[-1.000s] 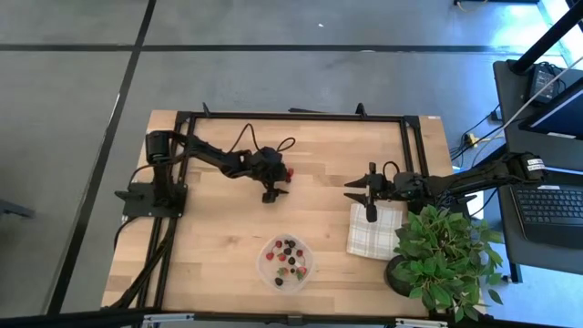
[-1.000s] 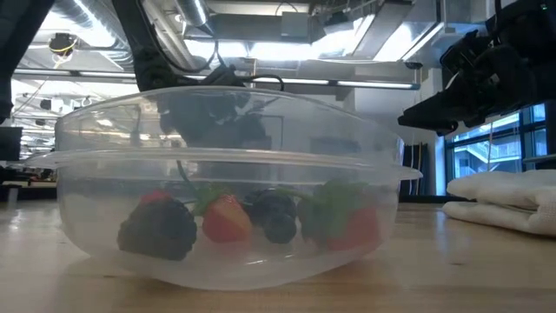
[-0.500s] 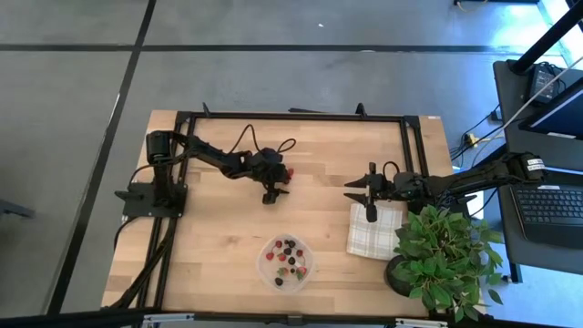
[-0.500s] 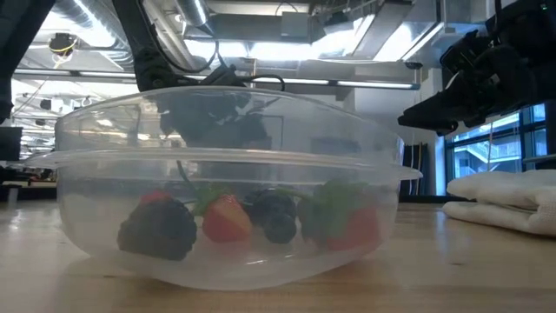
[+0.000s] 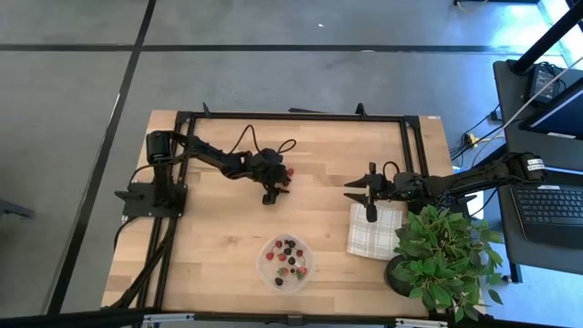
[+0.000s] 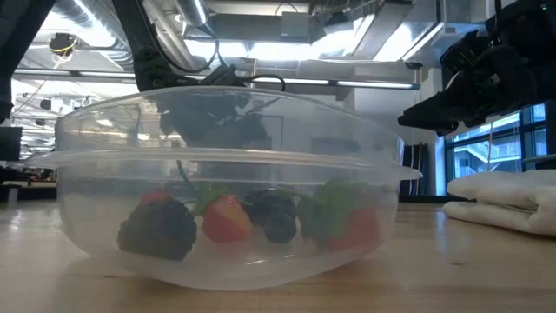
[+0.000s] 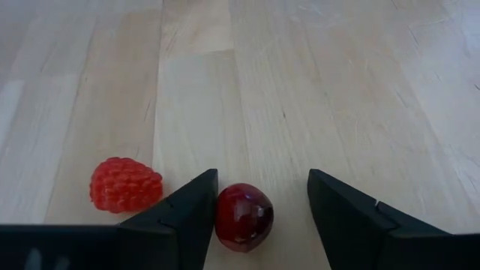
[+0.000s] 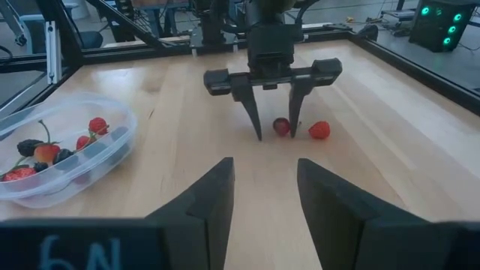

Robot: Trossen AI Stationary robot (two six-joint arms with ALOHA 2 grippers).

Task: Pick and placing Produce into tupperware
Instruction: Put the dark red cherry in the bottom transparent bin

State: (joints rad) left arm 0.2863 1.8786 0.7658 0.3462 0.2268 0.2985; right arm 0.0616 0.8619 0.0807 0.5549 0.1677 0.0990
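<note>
The clear round tupperware (image 5: 288, 260) stands near the table's near edge and holds several red, dark and green berries (image 6: 228, 217). Two more pieces lie on the wood farther back: a dark red cherry-like berry (image 7: 244, 217) and a red raspberry (image 7: 125, 184). My left gripper (image 7: 259, 217) is open and low over the table. The cherry sits between its fingers, close against one finger (image 7: 196, 217). The raspberry lies just outside that finger. My right gripper (image 5: 368, 197) is open and waits above the left edge of the checked cloth (image 5: 373, 230), facing the left gripper (image 8: 274, 124). My left gripper holds still at the cherry (image 8: 281, 126), one finger on either side of it. The cherry rests on the table right beside one finger. Whether that finger touches it, I cannot tell.
A folded white checked cloth (image 6: 508, 200) lies right of the tupperware (image 8: 60, 150). A leafy potted plant (image 5: 446, 260) stands at the table's near right corner. A black frame (image 5: 291, 116) runs along the far and side edges. Bare wood lies between the two grippers.
</note>
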